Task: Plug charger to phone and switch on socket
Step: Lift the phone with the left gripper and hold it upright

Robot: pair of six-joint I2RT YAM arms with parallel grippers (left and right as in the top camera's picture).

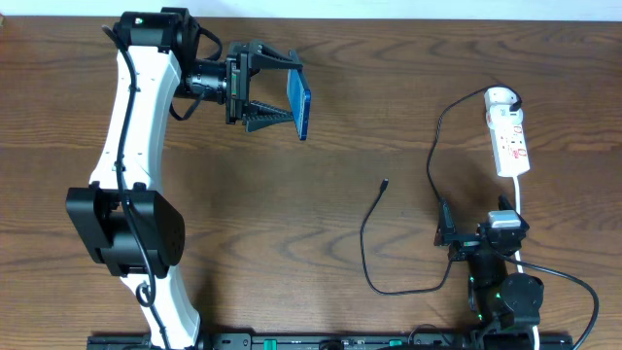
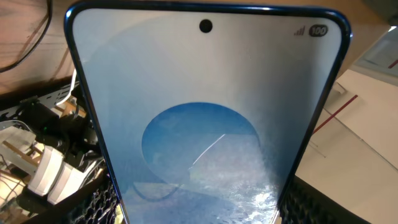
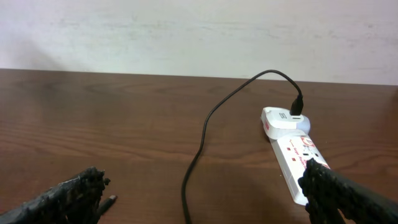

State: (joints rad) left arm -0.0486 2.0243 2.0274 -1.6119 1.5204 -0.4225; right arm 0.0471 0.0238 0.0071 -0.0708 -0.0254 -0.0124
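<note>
Overhead: left hand [image 1: 289, 97] clamps phone [image 1: 301, 102] on edge, upper centre; right hand [image 3: 205, 177] open, lower right; charger tip [image 1: 385, 182] loose on table [image 1: 243, 214] mid-frame, so an insertion push may pivot phone in grip.

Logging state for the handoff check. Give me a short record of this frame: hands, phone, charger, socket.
left hand: shut on phone, screen lit
right hand: open, empty, facing the socket
charger: adapter in socket; plug tip loose on table, apart from phone
socket switch: cannot tell
plugged into phone: not yet
</note>
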